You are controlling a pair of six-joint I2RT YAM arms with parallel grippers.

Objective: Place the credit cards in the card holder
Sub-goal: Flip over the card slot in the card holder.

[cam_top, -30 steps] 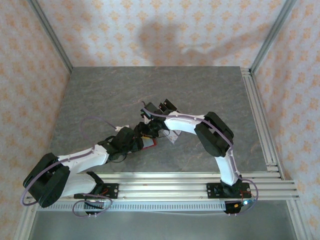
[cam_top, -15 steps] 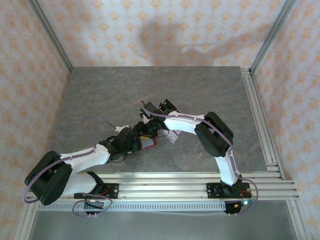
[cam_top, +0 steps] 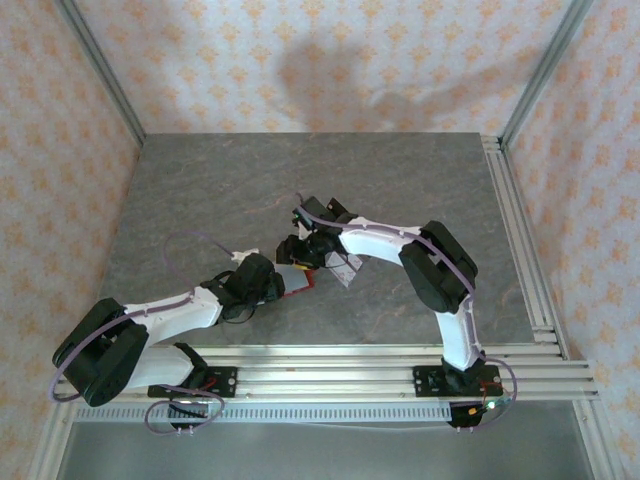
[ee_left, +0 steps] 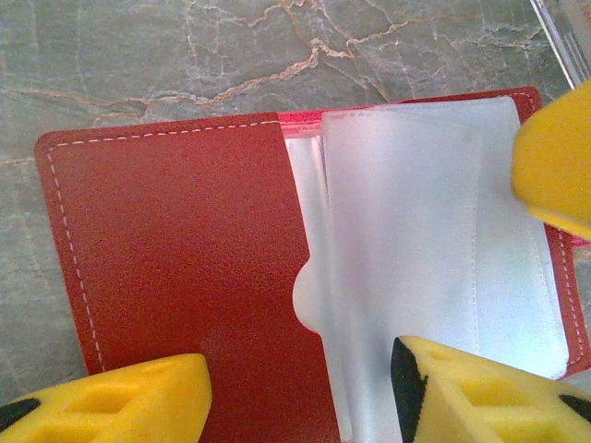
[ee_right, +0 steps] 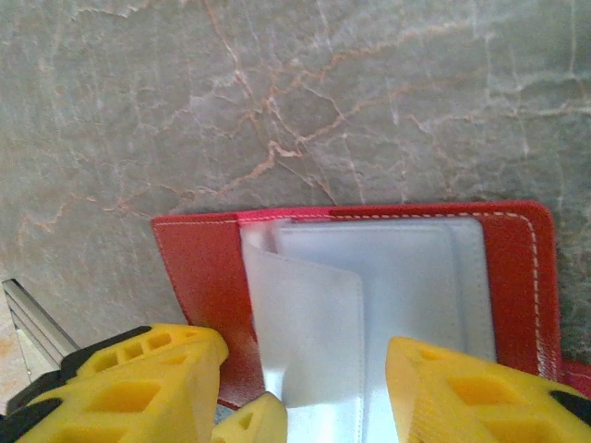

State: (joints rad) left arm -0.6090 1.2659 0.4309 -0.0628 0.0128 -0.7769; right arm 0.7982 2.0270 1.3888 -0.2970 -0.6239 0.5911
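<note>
wallet count: one card holder [ee_left: 175, 268], red, lying open and flat on the grey table [cam_top: 200, 190], roughly in the middle near the front edge
pockets: clear sleeves [ee_left: 416, 231] on the right half in the left wrist cam; I count at least two overlapping, and one leaf is lifted a bit in the right wrist cam
cards: can't tell if any are in the sleeves, so no count
left claw [ee_left: 300, 388]: one, fingers spread wide just over the wallet's near edge, gripping nothing
right claw [ee_right: 305, 360]: one, also spread, hovering over the sleeves from the opposite side
tray: one clear tray [cam_top: 345, 268] just beside the wallet
</note>
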